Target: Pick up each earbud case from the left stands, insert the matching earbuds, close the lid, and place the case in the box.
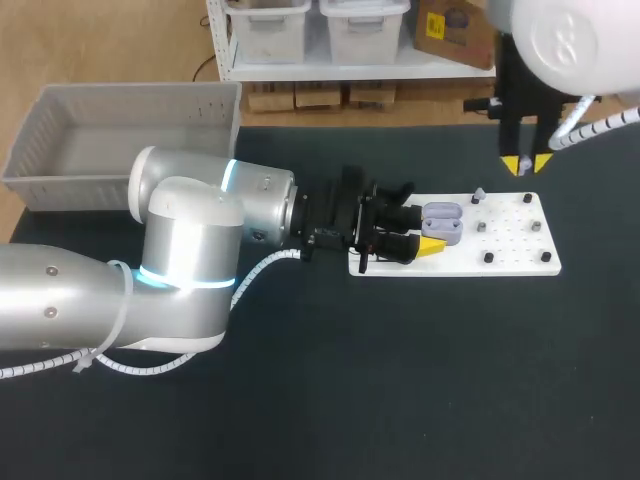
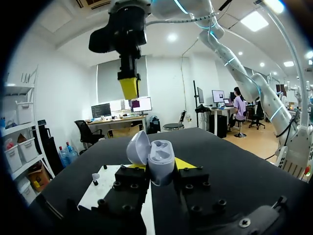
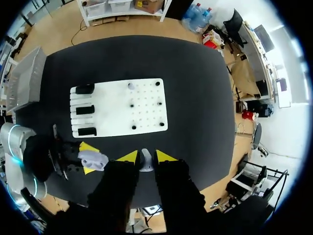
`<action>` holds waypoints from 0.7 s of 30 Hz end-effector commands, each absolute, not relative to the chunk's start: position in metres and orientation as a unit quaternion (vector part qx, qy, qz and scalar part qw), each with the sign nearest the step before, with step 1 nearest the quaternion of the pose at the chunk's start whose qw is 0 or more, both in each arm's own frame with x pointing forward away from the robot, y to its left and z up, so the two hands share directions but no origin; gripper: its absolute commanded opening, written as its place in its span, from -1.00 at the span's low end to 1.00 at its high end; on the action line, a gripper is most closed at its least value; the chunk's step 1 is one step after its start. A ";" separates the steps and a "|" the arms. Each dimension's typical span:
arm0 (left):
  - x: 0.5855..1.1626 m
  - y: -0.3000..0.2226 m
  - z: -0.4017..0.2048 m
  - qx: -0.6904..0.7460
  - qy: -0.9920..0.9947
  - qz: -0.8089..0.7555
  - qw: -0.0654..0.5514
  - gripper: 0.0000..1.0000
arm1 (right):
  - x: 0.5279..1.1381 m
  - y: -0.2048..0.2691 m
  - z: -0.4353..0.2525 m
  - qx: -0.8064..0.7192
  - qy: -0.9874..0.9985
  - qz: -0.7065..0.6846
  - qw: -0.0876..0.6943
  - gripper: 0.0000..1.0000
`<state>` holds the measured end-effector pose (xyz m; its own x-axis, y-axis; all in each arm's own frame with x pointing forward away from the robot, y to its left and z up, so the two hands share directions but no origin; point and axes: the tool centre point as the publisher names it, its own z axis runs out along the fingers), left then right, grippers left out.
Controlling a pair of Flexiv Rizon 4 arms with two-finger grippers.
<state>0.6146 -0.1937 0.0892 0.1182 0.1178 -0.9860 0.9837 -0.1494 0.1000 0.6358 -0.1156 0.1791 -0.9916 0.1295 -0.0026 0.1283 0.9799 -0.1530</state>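
1. A black table (image 1: 400, 380) fills most of the head view. A grey box (image 1: 70, 190) sits at the upper left of the frame, by the table's far edge.
2. A white board (image 1: 510, 250) with dark pegs lies flat at the centre right of the frame. In the right wrist view, three black stands (image 3: 85, 109) line the end of the board nearest the left arm. A loose earbud (image 1: 479, 195) rests near the board's far edge.
3. The left arm enters from the lower left and lies low across the table, with the left gripper (image 1: 435, 235) over the board's left end.
4. Its jaws are clamped on the lavender case (image 1: 443, 222), one finger on each side. The left wrist view shows the case (image 2: 161, 161) with its lid (image 2: 138, 147) swung open and two empty hollows showing inside.
5. The right gripper (image 1: 526, 165) hangs at the upper right of the frame, pointing down above the board's far edge.
6. Its yellow tips stand nearly together, pinching a small pale earbud (image 3: 145, 161) between them, as the right wrist view shows.
7. In the left wrist view the right gripper (image 2: 129, 88) hangs above and beyond the open case.
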 end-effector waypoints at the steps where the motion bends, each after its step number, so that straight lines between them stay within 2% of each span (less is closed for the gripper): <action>1: 0.614 -0.193 0.088 0.591 0.465 -0.473 0.460 -1.00 | 0.625 -0.110 0.188 -0.076 -0.996 0.052 0.005 -1.00; 21: 0.614 -0.193 0.088 0.591 0.465 -0.473 0.460 -1.00 | 0.623 -0.111 0.189 -0.076 -0.996 0.044 0.002 -1.00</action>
<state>0.6146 -0.1936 0.0891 0.1181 0.1179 -0.9860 0.9837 -0.1493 0.1000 0.6238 -0.1112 0.1898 -0.9886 0.1505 0.0010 0.1498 0.9848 -0.0883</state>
